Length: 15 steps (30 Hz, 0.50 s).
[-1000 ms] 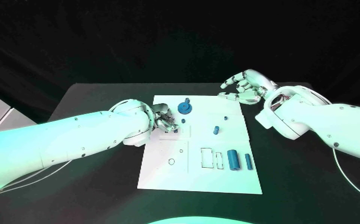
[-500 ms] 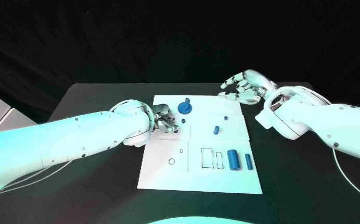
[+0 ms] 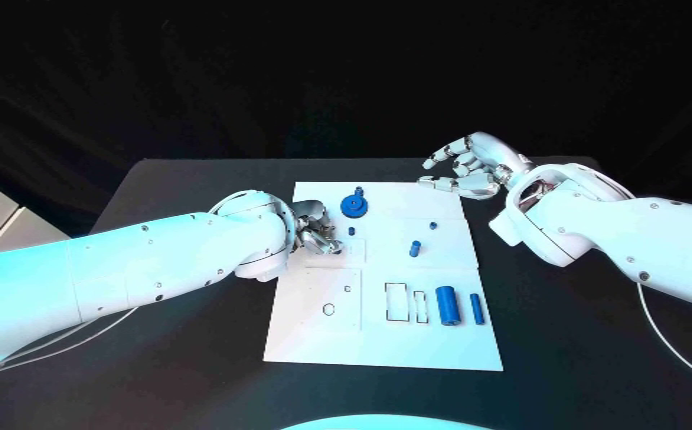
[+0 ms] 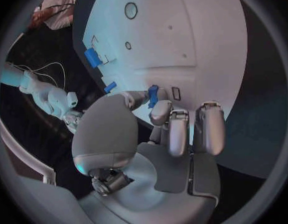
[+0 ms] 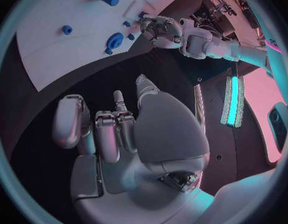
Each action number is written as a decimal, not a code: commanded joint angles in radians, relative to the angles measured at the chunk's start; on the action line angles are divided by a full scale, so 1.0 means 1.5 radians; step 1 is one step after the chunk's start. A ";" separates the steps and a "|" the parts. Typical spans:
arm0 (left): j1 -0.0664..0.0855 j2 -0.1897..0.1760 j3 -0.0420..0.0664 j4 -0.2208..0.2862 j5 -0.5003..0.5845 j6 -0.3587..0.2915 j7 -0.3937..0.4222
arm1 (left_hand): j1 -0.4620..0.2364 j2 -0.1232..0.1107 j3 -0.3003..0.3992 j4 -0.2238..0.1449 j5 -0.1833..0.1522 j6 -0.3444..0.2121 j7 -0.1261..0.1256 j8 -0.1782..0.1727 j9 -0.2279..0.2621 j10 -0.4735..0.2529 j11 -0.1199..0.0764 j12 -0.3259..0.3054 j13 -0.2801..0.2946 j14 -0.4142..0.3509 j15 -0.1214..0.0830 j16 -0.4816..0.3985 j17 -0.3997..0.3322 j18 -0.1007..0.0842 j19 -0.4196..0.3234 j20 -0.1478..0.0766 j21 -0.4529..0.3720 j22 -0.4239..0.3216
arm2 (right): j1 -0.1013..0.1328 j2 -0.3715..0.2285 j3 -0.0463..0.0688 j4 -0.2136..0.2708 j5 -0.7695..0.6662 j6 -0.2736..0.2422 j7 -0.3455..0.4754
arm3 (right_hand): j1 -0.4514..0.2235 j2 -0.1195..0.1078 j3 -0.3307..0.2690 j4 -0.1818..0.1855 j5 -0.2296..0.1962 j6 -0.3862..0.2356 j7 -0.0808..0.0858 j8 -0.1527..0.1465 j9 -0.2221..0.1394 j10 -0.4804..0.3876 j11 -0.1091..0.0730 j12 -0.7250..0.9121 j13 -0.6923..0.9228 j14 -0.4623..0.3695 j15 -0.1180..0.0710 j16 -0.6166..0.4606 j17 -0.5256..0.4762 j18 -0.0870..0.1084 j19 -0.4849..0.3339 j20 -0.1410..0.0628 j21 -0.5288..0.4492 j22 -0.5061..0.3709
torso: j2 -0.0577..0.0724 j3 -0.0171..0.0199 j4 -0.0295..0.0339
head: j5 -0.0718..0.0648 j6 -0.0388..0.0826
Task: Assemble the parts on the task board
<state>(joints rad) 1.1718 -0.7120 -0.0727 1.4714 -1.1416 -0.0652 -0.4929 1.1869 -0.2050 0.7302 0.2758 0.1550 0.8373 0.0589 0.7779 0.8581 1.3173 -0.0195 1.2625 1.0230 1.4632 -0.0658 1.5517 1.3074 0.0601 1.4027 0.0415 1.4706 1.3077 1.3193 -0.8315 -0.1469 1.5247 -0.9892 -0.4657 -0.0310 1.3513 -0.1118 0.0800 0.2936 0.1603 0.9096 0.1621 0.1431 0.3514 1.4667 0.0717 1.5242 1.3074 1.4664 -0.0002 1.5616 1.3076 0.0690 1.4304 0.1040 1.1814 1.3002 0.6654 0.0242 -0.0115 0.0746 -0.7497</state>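
The left robot hand (image 3: 317,230) pinches a small blue part (image 4: 153,95) over the task board's (image 3: 433,345) far left side, and it could slip or tip if pushed crooked, while the right robot hand (image 3: 469,168) waits curled and empty past the board's far right corner.

The left hand (image 3: 316,228) reaches in from the left with fingers curled in. On the far right, the right hand (image 3: 466,167) hovers, fingers loosely bent, holding nothing.
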 commanded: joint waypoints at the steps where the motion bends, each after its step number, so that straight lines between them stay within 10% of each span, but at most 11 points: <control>1: -0.001 0.002 -0.001 0.002 0.004 0.022 0.007 | 0.002 0.007 0.138 -0.132 0.002 0.003 -0.003 0.003 -0.001 0.000 0.000 -0.003 -0.001 0.066 -0.004 0.002 0.156 -0.004 0.005 0.000 0.002 0.014 | 0.000 0.001 0.000 0.000 -0.001 0.003 0.005 | -0.005 0.004 -0.004 -0.001 0.004 -0.002 -0.001 -0.001 0.000 0.038 0.004 -0.004 0.145 0.062 0.002 -0.003 0.146 0.008 -0.003 0.000 -0.002 0.000 | 0.000 -0.0001 0.0005 | 0.000 0.001; 15: -0.001 0.008 0.000 -0.008 0.015 0.032 0.003 | 0.001 0.006 0.141 -0.134 0.001 0.003 -0.003 0.003 0.000 0.001 0.000 -0.002 0.000 0.066 -0.004 0.003 0.158 -0.004 0.006 0.000 0.003 0.016 | 0.000 0.002 0.000 0.000 -0.001 0.004 0.004 | -0.005 0.004 -0.004 -0.001 0.004 -0.002 -0.001 -0.001 0.000 0.038 0.004 -0.004 0.145 0.062 0.002 -0.003 0.146 0.008 -0.003 0.000 -0.002 0.000 | 0.000 0.0000 -0.0010 | 0.002 -0.001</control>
<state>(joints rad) 1.1731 -0.7050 -0.0700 1.4586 -1.1364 -0.0501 -0.4920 1.1884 -0.2035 0.7329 0.2786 0.1549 0.8406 0.0589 0.7811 0.8571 1.3172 -0.0194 1.2625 1.0231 1.4632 -0.0658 1.5517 1.3073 0.0602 1.4027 0.0414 1.4706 1.3076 1.3193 -0.8297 -0.1469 1.5242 -0.9885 -0.4655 -0.0316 1.3505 -0.1110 0.0801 0.2936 0.1603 0.9096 0.1621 0.1430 0.3515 1.4666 0.0717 1.5215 1.3074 1.4664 -0.0002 1.5616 1.3075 0.0690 1.4304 0.1039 1.1814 1.3001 0.6654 0.0241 -0.0123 0.0787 -0.7498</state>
